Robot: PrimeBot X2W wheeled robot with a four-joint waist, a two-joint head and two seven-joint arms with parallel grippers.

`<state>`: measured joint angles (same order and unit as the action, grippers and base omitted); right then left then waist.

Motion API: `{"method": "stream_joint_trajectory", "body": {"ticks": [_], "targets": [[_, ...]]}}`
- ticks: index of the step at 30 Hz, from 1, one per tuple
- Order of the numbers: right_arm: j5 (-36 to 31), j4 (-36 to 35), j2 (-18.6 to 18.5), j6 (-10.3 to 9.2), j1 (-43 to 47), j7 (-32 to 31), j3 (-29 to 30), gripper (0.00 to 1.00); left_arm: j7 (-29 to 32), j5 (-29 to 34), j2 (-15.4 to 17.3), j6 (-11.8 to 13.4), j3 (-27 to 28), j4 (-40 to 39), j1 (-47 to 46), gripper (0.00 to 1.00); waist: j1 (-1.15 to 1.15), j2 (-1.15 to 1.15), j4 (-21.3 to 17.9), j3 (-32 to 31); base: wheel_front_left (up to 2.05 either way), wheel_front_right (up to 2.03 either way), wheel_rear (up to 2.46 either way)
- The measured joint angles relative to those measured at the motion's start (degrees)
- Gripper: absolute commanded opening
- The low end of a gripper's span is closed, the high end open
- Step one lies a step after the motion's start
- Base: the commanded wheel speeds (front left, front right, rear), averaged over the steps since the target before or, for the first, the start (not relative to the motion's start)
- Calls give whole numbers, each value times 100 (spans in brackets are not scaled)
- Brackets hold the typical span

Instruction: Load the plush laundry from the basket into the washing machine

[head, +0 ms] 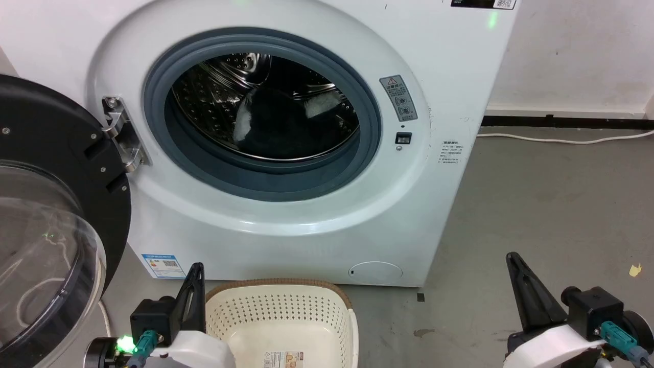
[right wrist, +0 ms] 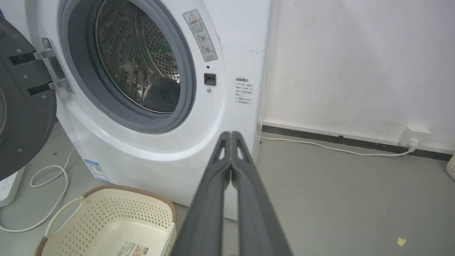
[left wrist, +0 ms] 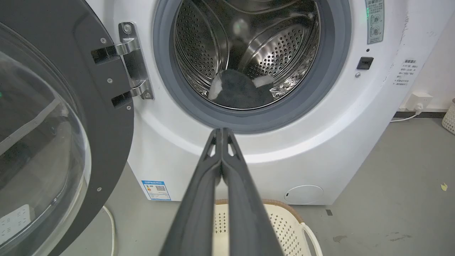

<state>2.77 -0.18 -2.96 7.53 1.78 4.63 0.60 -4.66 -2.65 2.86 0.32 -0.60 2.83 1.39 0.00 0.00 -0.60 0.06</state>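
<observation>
Left gripper (left wrist: 222,132), right gripper (right wrist: 231,134): closed tight, empty, held low, clear of washer (head: 286,214). Basket (head: 278,282): bare, on floor (head: 536,204) before it. Laundry (head: 286,128): inside drum (head: 214,102); loading judged complete. Door (head: 51,168): swung wide, giving access. Warning sticker (head: 398,98), blue label (head: 163,266), basket sticker (head: 286,359): print too small to read.

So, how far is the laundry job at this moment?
Done: the plush laundry lies inside the drum of the washing machine, and the basket holds nothing but its floor sticker. In hand: nothing; the left tool and right tool are shut and empty. Left: loading looks finished; the door stands open.
</observation>
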Motion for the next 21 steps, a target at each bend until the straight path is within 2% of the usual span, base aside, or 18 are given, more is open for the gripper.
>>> {"method": "stream_joint_trajectory", "body": {"ticks": [21], "targets": [[-131,2,0,0,-35,-244,-31,0,249,114,0,-1,26,-137,-25,0,-1,0,32,-3,0,0,0]]}}
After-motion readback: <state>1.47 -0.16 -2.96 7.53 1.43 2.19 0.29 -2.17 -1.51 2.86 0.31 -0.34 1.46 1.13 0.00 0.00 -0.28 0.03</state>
